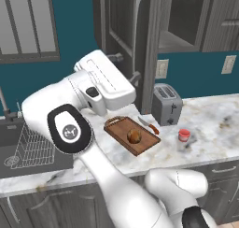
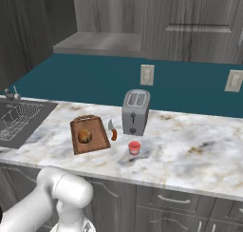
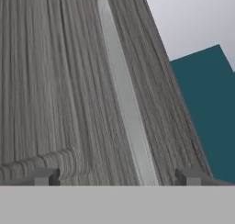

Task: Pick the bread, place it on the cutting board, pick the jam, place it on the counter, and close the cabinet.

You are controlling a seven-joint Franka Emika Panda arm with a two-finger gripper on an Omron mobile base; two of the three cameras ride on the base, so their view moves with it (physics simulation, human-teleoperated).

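Jaws (image 3: pixel 117 176) are spread wide, with nothing between them, right up against the dark grey cabinet (image 3: pixel 59 81) door; its long silver handle (image 3: pixel 124 103) runs up the middle of the hand view. The bread (image 1: pixel 134 136) already sits on the cutting board (image 1: pixel 142 145) near the middle of the left base view. The jam (image 1: pixel 184 136) stands on the worktop (image 1: pixel 214 129) to the right of the board, in front of the toaster (image 1: pixel 167 103). So I think only the closing step is left. The next move is probably to push the door until it swings shut. The arm reaches up high from the lower right of that view, its hand pointed at the cabinet at the top.
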